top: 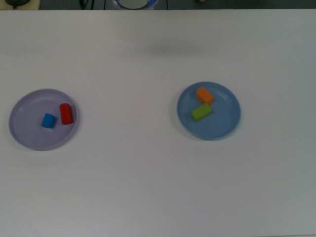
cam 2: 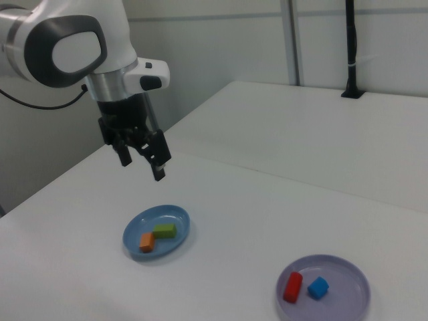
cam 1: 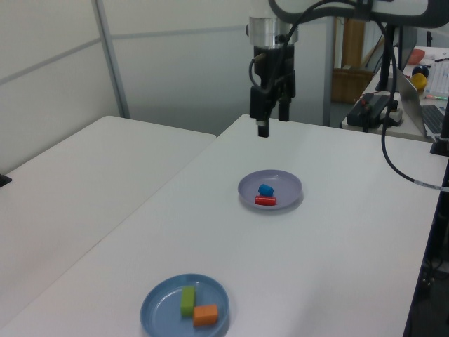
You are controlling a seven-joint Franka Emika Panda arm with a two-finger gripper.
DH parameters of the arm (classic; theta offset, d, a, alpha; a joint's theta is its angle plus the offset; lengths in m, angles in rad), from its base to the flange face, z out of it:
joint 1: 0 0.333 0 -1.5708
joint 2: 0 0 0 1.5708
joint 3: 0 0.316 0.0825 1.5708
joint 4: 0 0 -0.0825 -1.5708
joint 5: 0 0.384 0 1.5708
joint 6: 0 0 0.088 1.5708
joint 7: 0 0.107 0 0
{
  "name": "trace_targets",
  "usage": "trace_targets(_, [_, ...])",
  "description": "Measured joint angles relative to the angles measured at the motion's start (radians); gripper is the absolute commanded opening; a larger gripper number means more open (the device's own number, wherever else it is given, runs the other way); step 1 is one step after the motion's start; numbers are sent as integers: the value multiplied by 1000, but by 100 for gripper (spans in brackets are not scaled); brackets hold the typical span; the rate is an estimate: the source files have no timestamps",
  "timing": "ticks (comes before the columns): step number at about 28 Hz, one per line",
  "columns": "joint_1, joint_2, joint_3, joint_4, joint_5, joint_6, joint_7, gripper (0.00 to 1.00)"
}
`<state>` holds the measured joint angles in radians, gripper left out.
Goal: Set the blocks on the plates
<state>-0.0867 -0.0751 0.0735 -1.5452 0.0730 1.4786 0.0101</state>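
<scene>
A lavender plate [top: 24, 133] at the top view's left holds a blue stubby cylinder [top: 48, 120] and a red cylinder [top: 65, 113], lying side by side. On the blue plate [top: 224, 121] to the right lie an orange block [top: 205, 95] and a green block [top: 201, 111], close together. The left view has the lavender plate [cam 1: 247, 188] farther back and the blue plate [cam 1: 158, 309] near the front. My gripper [cam 1: 272, 123] hangs high above the table behind the lavender plate, open and empty. In the right view the gripper [cam 2: 142, 167] hovers above and behind the blue plate [cam 2: 179, 217]. It is out of the top view.
A second white table [cam 1: 84, 175] adjoins on the left view's left. A laptop [cam 1: 421, 105] and other clutter stand at the left view's right edge. A black pole [cam 2: 350, 47] rises at the back of the right view.
</scene>
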Motion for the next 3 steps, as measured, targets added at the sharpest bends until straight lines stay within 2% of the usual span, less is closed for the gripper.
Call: trace_targets(3, [0,13,3,-7,-12,70,2,100])
